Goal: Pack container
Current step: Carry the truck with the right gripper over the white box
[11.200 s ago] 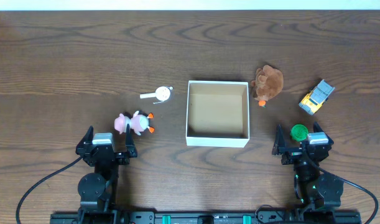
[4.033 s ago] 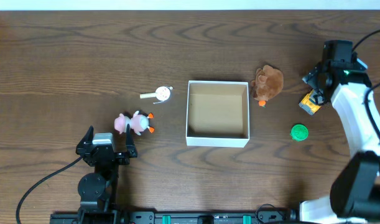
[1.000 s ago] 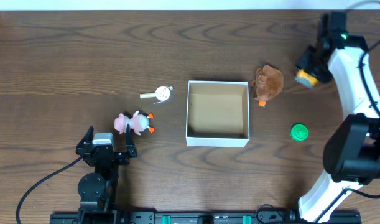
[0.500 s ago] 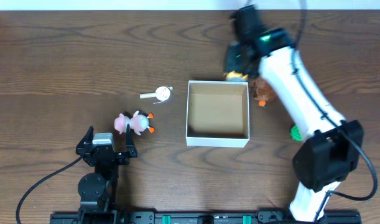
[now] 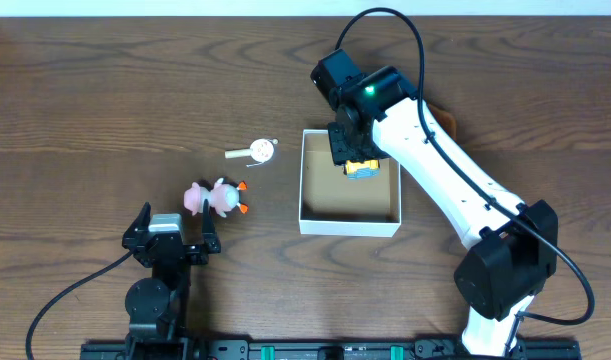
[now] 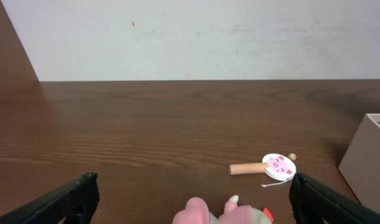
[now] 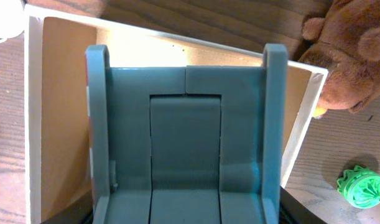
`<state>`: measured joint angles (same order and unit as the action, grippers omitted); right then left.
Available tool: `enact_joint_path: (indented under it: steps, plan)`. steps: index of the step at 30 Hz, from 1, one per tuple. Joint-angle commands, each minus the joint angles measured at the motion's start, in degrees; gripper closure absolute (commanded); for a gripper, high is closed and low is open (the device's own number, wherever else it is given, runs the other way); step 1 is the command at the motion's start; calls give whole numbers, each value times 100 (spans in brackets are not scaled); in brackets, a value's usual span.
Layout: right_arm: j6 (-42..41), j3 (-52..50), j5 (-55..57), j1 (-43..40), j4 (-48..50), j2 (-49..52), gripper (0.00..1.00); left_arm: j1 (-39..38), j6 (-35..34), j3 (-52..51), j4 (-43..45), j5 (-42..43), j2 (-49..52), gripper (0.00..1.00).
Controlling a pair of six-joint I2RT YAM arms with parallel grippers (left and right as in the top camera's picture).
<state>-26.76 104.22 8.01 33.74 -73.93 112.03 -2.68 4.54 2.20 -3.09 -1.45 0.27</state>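
The container (image 5: 301,190), a shallow white box with a brown inside, sits mid-table. My right gripper (image 5: 358,158) hangs over its back right part, shut on a yellow and grey-blue toy truck (image 5: 361,167). In the right wrist view the truck's grey-blue bed (image 7: 185,149) fills the space between the jaws of the right gripper (image 7: 185,214), with the container wall (image 7: 33,124) around it. My left gripper (image 5: 173,222) rests open at the front left, just short of a pink toy (image 5: 215,198). The left wrist view shows the left gripper (image 6: 193,205) with that pink toy (image 6: 224,213) between its spread fingers.
A white disc with a wooden handle (image 5: 255,151) lies left of the box, also seen as the disc (image 6: 267,166). A brown plush (image 7: 354,56) sits right of the box, largely hidden under the arm overhead. A green ring-shaped toy (image 7: 362,188) lies on the table nearer me than the plush.
My right arm has swung from the far right to over the container, carrying the toy truck. The left arm has not moved.
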Motion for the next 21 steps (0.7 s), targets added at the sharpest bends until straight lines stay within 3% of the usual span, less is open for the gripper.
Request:
enact_joint_path:
  steps: [1,9,21]
  plan:
    - [-291,-57,164,4,28,20,64,26,37,-197,-87,22,-4,2]
    - [-970,-614,11,9,20,61,64,26,37,-197,-87,24,-4,2]
    - [-1266,-1534,-129,13,476,61,62,26,37,-197,-87,24,-4,2]
